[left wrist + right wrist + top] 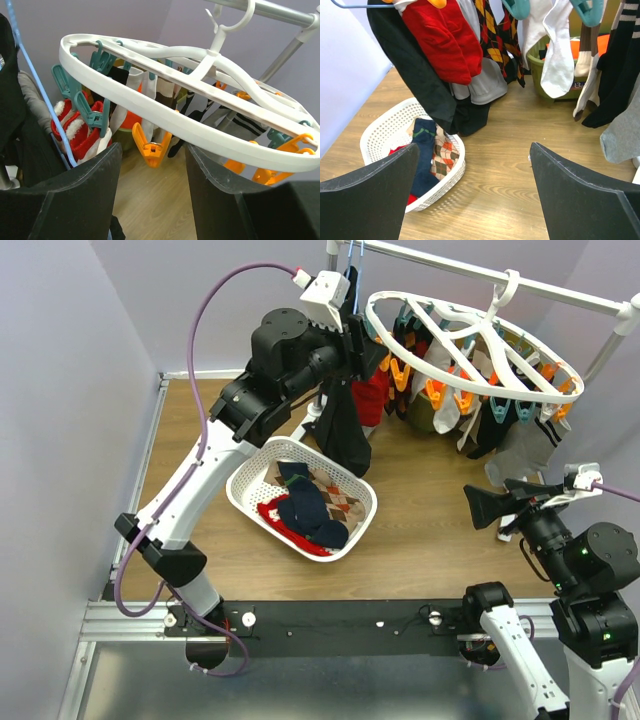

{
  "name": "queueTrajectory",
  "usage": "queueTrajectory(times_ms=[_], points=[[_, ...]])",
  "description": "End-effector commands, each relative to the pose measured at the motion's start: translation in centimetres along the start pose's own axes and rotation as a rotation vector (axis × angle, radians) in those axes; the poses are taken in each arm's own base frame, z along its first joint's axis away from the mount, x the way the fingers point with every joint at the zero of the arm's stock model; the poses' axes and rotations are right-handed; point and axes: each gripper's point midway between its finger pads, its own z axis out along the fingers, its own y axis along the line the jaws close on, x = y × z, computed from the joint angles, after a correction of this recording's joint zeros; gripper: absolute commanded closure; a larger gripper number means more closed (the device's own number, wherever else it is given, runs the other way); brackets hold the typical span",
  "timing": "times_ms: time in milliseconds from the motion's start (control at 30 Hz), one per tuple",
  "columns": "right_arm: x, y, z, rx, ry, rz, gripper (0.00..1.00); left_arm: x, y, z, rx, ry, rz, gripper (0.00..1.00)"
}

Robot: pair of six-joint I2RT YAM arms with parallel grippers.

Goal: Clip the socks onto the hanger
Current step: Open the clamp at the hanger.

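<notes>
Socks, navy, red and argyle knit, lie heaped in a white perforated plastic basket on the wooden table; others hang clipped under the hanger, a white plastic oval ring hooked on a metal rail. A limp black garment hangs between basket and ring. Left gripper, fingers apart, sits just beside the ring's rim near a teal clip. Right gripper, likewise spread and empty, hovers above the table.

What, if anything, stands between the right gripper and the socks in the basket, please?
Nothing visible does. The right gripper, open, faces the socks across the table; only the low wall of the basket surrounds them. The black garment hangs at the basket's far side, off that line.
</notes>
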Motion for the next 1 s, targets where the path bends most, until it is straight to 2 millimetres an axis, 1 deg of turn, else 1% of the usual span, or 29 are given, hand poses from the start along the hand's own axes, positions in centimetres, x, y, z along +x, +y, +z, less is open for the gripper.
queueTrajectory(times_ms=[0, 167, 233, 367, 600, 767, 900, 967], points=[[0.3, 0.4, -0.1, -0.024, 0.002, 0.001, 0.00, -0.5, 0.2, 0.3, -0.022, -0.012, 0.023, 0.38], [0.4, 0.5, 0.2, -0.033, 0.011, -0.005, 0.00, 0.2, 0.4, 1.2, -0.019, 0.005, 0.024, 0.38], [0.5, 0.6, 0.3, -0.044, 0.015, -0.008, 0.00, 0.2, 0.3, 1.4, -0.016, 0.005, 0.024, 0.37], [0.7, 0.8, 0.7, -0.057, 0.027, -0.014, 0.00, -0.2, -0.5, 1.4, 0.023, -0.009, 0.020, 0.37], [0.7, 1.0, 1.3, -0.078, 0.032, -0.025, 0.00, -0.3, -0.4, 1.9, 0.023, -0.023, 0.024, 0.37], [1.0, 1.4, 1.8, -0.105, 0.050, -0.021, 0.00, -0.3, -0.4, 2.4, 0.023, -0.032, 0.023, 0.38], [1.4, 1.8, 2.1, -0.135, 0.068, -0.017, 0.00, -0.4, -0.4, 2.6, 0.026, -0.040, 0.022, 0.40], [1.6, 2.1, 2.2, -0.150, 0.078, -0.015, 0.00, -0.5, -0.5, 2.7, 0.031, -0.045, 0.024, 0.44]])
